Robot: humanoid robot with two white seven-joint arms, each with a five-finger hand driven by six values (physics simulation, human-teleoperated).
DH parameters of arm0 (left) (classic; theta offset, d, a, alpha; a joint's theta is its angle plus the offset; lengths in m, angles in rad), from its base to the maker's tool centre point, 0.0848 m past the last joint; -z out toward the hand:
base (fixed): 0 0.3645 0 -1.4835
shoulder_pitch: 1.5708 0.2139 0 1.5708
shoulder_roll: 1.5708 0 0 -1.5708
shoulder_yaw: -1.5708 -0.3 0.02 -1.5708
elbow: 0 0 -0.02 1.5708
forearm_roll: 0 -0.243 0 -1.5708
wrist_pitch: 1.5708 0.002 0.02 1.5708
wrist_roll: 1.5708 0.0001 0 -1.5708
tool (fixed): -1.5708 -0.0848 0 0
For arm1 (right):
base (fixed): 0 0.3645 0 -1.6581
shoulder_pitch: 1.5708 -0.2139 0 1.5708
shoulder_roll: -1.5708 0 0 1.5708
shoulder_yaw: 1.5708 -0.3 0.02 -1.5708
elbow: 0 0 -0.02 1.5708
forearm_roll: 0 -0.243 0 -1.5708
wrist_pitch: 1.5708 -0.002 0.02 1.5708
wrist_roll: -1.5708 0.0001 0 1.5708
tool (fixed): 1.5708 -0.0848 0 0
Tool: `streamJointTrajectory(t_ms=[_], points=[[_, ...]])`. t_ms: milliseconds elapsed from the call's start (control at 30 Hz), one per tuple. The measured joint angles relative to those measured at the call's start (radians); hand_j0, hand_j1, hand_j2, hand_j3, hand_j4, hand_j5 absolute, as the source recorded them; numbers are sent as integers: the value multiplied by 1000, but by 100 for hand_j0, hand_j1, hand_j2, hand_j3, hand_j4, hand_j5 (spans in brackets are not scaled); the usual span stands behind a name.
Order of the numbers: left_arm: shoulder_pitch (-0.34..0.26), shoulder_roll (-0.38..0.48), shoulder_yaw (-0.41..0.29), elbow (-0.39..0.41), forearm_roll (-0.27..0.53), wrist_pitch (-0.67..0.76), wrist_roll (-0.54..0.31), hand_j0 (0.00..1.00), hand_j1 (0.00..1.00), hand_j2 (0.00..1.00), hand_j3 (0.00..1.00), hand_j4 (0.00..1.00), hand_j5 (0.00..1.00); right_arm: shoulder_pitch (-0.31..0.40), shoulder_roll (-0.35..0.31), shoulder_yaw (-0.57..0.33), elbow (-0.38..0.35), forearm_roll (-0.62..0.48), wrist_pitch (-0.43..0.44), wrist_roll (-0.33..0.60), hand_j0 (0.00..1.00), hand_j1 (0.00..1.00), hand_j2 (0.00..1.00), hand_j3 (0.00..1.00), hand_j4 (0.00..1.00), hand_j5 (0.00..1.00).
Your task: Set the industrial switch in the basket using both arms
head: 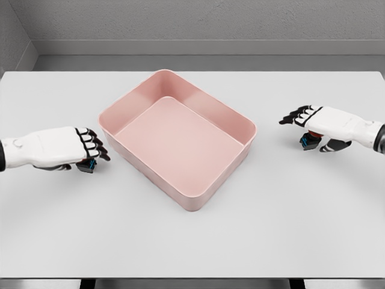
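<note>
The basket (178,139) is a pink, shallow, rectangular tray with rounded corners, set at an angle near the middle of the white bench (192,241). Its interior is empty. Two small black switches with blue and red parts are visible in the head view: on the bench, one partly under each hand. The left robot hand (84,150) rests low at the left side of the basket, near its wall but apart from it, with fingers loosely curled and nothing held. The right robot hand (313,126) sits well to the right of the basket, fingers extended toward it and relaxed, also holding nothing. Handling assessment, by judgement only: an industrial switch is normally a rigid, boxy metal or plastic housing, moderately heavy, with smooth faces that may slip. A one-handed grasp on opposite side faces, with each hand taking its own switch, would suit them; ports and connectors should be avoided as contact points. The basket's low walls call for only a small lift before lowering.
</note>
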Motion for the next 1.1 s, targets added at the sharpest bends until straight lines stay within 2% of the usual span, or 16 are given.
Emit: streamJointTrajectory(t_ms=[267, 467, 567, 633, 1033, 1100], points=[[-3, -3, -3, 18, -26, 0, 1, 83, 83, 83, 83, 83, 83, -12, 11, -1, 44, 26, 0, 1, 100, 100, 100, 100, 100, 100], [-6, -4, -3, 23, -33, 0, 1, 80, 80, 80, 80, 80, 80, -14, 20, -1, 52, 29, 0, 22, 96, 96, 96, 96, 96, 96], [-6, -11, -3, 36, -43, 0, 1, 79, 79, 79, 79, 79, 79, -14, 21, -1, 52, 29, 0, 25, 92, 92, 92, 92, 92, 92], [-6, -21, -3, 45, -55, 0, 1, 73, 73, 73, 73, 73, 73, -14, 22, -1, 50, 29, 0, 27, 89, 89, 89, 89, 89, 89], [-8, -30, -2, 55, -72, 0, 1, 70, 70, 70, 70, 70, 70, -15, 22, -1, 47, 29, 0, 29, 77, 77, 77, 77, 77, 77], [-8, -30, -2, 55, -73, 0, 1, 64, 64, 64, 64, 64, 64, -15, 21, -2, 47, 29, 0, 29, 76, 76, 76, 76, 76, 76]])
